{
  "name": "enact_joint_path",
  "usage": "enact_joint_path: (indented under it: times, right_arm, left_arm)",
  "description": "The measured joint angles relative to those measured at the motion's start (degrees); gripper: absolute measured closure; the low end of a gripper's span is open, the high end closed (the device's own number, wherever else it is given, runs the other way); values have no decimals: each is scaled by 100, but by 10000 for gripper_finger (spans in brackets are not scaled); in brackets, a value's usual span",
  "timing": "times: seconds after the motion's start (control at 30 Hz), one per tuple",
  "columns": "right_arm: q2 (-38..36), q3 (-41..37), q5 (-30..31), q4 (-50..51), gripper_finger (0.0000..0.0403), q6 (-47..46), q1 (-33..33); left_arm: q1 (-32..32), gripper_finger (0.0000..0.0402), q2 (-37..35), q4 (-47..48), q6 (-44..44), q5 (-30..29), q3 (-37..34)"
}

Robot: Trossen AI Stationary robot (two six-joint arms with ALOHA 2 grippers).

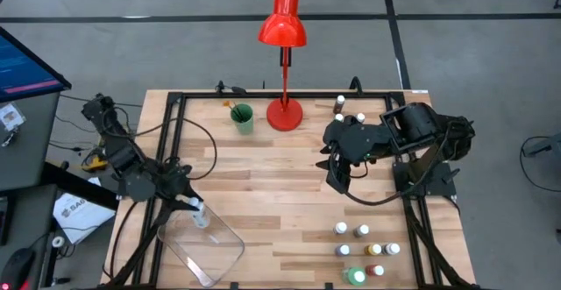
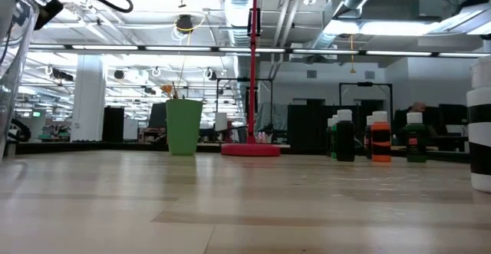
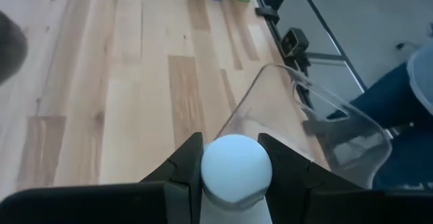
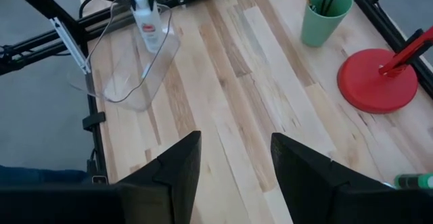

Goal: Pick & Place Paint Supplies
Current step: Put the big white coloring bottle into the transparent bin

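While our left gripper (image 3: 230, 173) clamps a white-capped paint bottle (image 3: 235, 170) over the clear tray (image 1: 203, 246), our right gripper (image 4: 233, 163) hangs empty, fingers spread. More bottles (image 1: 364, 251) stand well beyond the tray.

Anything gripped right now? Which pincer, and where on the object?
Left pincer grips a white-capped paint bottle at its cap, over the clear tray. Right pincer is open and holds nothing.

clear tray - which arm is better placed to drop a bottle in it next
Left. The left gripper already grips a white-capped bottle right at the clear tray. The right gripper is open, empty and mid-table, apart from the tray.
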State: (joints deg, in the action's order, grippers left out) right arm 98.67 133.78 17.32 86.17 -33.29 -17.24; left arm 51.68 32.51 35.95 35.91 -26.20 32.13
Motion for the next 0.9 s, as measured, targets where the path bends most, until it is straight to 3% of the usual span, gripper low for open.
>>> enact_joint_path:
  times: [0.3,0.9]
  right_arm:
    - [0,0,1,-7,228,21,216]
    - [0,2,-2,-267,228,71,350]
  left_arm:
    - [721,304,24,-123,502,-679,-459]
    - [756,303,107,-129,-67,-727,-497]
